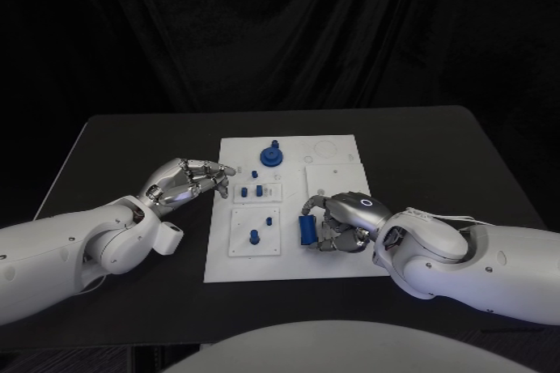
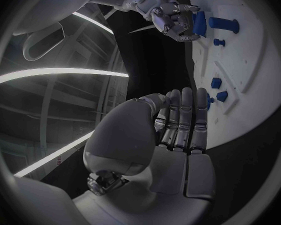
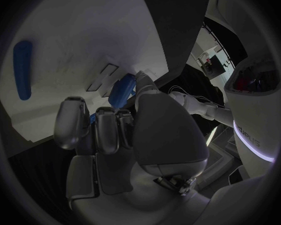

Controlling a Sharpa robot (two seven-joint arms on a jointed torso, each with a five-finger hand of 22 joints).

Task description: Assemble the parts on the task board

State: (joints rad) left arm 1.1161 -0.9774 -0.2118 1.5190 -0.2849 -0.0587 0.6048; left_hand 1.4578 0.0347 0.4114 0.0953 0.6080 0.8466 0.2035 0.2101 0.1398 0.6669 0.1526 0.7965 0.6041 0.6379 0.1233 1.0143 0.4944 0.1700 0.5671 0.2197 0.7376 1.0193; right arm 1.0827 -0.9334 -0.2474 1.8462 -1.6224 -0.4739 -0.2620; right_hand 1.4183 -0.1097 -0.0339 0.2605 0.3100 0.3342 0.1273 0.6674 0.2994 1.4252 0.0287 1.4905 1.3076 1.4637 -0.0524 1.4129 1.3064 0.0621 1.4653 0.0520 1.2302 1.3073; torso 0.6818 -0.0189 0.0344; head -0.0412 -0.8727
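The task board (image 1: 333, 264) lies flat in the middle of the black desk (image 1: 140, 146), a white plate with smaller raised panels on it.

The right hand (image 1: 338, 221) sits over the board's near right part. Its fingers are curled around a blue part (image 1: 308, 230), an upright oblong piece held at the fingertips beside the lower small panel. In the right wrist view the fingers (image 3: 106, 127) fold in together with the blue piece (image 3: 122, 92) showing just past them, above the white plate. Whether the piece touches the board, I cannot tell.

The left hand (image 1: 187, 183) hovers at the board's left edge, level with the middle panel. Its fingers are bent inward and bunched close, with nothing seen between them. In the left wrist view the fingers (image 2: 181, 117) lie side by side, curled over the palm, their tips just at the board's rim.

On the board, a round blue part with a knob (image 1: 271, 155) stands near the far edge. Two small blue blocks (image 1: 250, 192) sit on the middle panel, with a tiny blue piece (image 1: 253, 175) just beyond them. On the near panel stand a short blue peg (image 1: 253, 237) and a smaller blue stub (image 1: 269, 222).
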